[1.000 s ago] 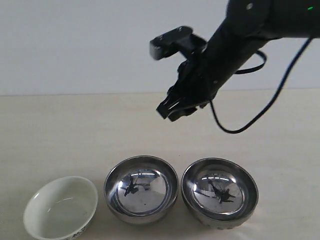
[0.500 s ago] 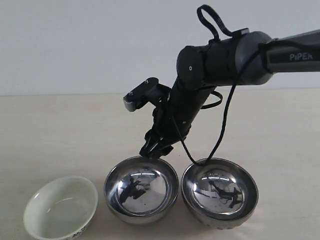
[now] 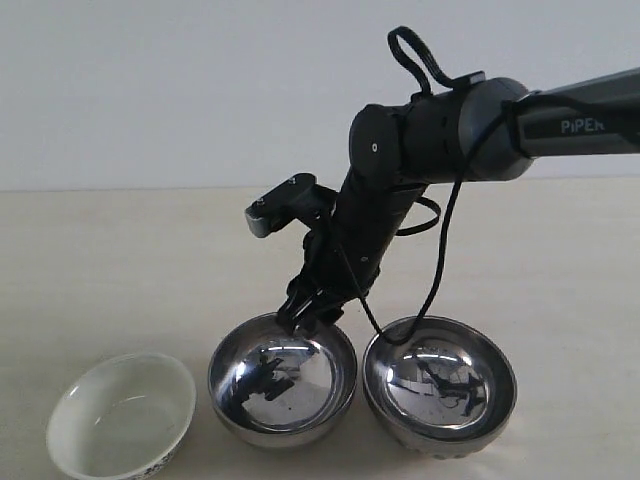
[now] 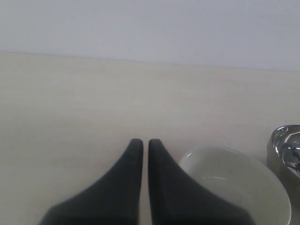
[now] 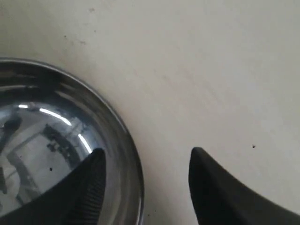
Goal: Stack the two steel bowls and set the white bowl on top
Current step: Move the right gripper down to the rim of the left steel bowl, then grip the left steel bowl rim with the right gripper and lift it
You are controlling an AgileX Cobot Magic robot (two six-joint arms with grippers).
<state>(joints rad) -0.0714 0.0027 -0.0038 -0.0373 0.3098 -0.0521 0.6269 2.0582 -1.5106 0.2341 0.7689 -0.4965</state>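
Two shiny steel bowls sit side by side near the front: the middle steel bowl (image 3: 282,378) and the right steel bowl (image 3: 440,385). A white bowl (image 3: 122,415) stands to their left. My right gripper (image 3: 307,314) is open and straddles the far rim of the middle steel bowl (image 5: 56,145), one finger inside it and one outside over the table. My left gripper (image 4: 141,142) is shut and holds nothing; it hovers beside the white bowl (image 4: 239,180). An edge of a steel bowl (image 4: 287,150) shows beyond it.
The pale table (image 3: 120,260) stretches behind the bowls to a white wall. The right arm (image 3: 420,150) and its black cable (image 3: 440,270) hang over the space between the two steel bowls.
The right arm has swung down and leftward from high above the table until its open fingers reached the far rim of the middle steel bowl. The bowls have not moved.
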